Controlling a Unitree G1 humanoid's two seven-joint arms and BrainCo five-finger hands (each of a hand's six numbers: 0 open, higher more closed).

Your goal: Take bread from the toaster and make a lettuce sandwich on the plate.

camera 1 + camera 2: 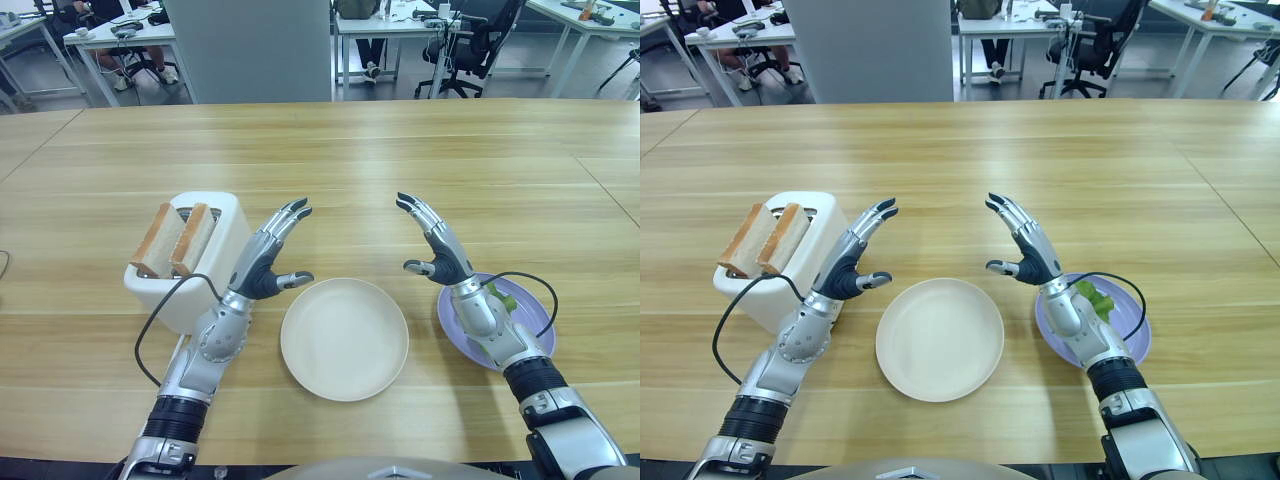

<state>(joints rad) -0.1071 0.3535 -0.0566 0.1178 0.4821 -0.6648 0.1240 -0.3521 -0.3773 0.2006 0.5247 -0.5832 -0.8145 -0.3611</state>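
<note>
Behind the long wooden table (pixel 330 160), office desks (pixel 400 20) and rolling chairs (pixel 470 50) are standing in an open workroom. On the table's left side a white toaster (pixel 225 230) is sitting with two slices of bread (pixel 155 240) poking up out of its slots, side by side and leaning slightly. The left hand (pixel 265 262) is hovering just beside the toaster, between it and a cream plate (pixel 345 340). Its fingers are spreading out and pointing away from the robot, and they are gripping nothing. A black cable (pixel 160 320) is looping from that arm in front of the toaster. The cream plate is lying bare near the table's front edge. The right hand (pixel 440 250) is hanging to the right of it, fingers likewise fanned apart and empty. Under that forearm a purple plate (pixel 525 305) is resting, carrying a piece of green lettuce (pixel 1095 297).
</note>
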